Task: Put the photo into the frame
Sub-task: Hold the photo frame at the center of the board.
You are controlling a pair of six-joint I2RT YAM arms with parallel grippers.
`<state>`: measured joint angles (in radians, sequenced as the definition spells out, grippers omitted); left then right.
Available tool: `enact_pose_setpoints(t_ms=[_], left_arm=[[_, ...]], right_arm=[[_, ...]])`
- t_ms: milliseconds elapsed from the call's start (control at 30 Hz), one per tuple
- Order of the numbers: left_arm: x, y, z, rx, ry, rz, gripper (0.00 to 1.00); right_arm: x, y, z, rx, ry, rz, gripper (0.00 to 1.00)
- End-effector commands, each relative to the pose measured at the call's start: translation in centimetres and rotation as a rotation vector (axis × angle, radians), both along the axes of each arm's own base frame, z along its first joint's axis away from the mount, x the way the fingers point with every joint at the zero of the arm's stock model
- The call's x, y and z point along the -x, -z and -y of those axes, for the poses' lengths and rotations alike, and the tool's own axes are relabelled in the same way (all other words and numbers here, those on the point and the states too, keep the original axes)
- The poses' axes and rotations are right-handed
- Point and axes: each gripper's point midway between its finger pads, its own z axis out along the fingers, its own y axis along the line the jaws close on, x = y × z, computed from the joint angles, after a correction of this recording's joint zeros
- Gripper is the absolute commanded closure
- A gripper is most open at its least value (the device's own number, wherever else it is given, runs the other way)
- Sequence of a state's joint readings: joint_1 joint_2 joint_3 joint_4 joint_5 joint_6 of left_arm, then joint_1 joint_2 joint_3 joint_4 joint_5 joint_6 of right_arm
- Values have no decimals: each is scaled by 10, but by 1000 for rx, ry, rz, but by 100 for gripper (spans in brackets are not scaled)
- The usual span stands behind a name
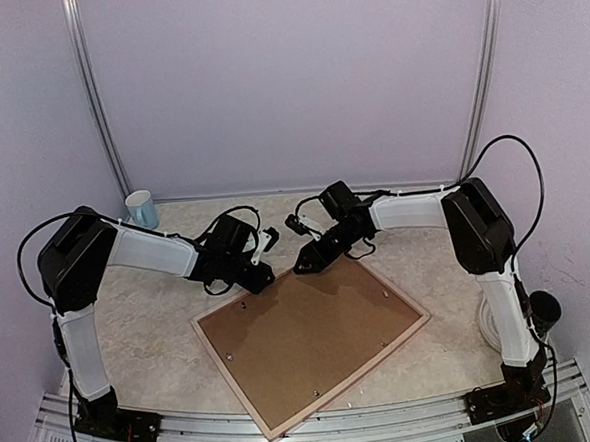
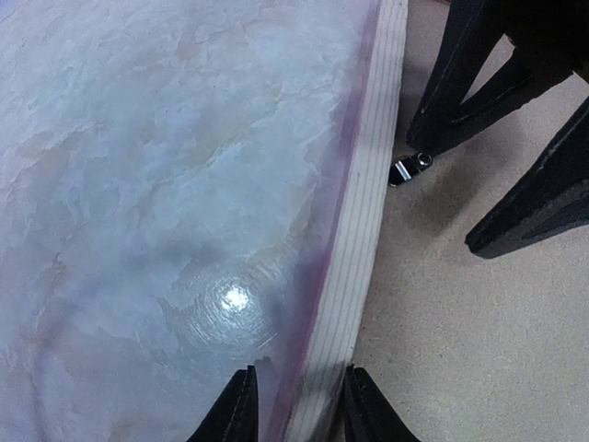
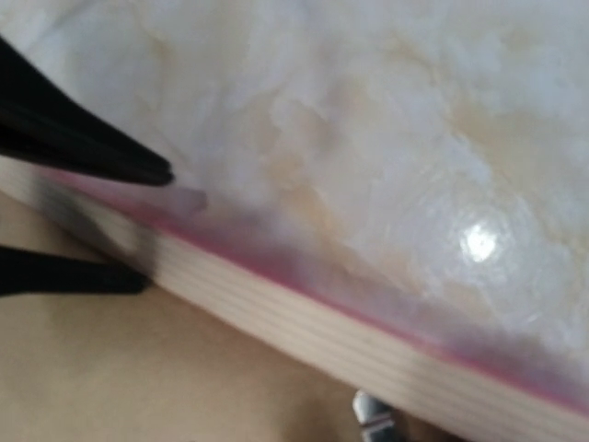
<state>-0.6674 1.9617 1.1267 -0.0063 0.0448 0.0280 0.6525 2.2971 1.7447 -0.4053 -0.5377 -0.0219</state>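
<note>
The frame (image 1: 232, 380) lies face down on the table, its pale wood back up and a brown backing board (image 1: 311, 325) filling it. The photo is hidden. My left gripper (image 1: 262, 280) is at the frame's far left edge. In the left wrist view it (image 2: 302, 405) stands open astride the wooden rail (image 2: 368, 212): one finger is on the board side against the rail, the other a little clear on the table side. My right gripper (image 1: 303, 264) is at the same edge, further right. It (image 3: 155, 226) is open astride the rail (image 3: 304, 318) too.
A pale blue cup (image 1: 141, 208) stands at the back left by the wall. A small metal tab (image 2: 409, 168) sits on the backing board by the rail, close to the right gripper's fingers (image 2: 479, 74). A black object (image 1: 544, 311) and white cable lie at the right.
</note>
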Motion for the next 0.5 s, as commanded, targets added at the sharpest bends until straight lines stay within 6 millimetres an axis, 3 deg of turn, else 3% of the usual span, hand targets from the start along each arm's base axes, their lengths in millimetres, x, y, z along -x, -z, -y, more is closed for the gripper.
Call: enact_pose_setpoints(t_ms=[0,333,467], left_arm=[[-8,-6,-5,7,-11,34,67],[-15,-19,-13,35,-37,57,62],[-17,-6,-17,15,-37,16,65]], right_arm=[[-1,10,-6,20,-5,-13,54],[-2,22,-6,42,-6,-26,55],[4,24,-5,41,-33,-37,55]])
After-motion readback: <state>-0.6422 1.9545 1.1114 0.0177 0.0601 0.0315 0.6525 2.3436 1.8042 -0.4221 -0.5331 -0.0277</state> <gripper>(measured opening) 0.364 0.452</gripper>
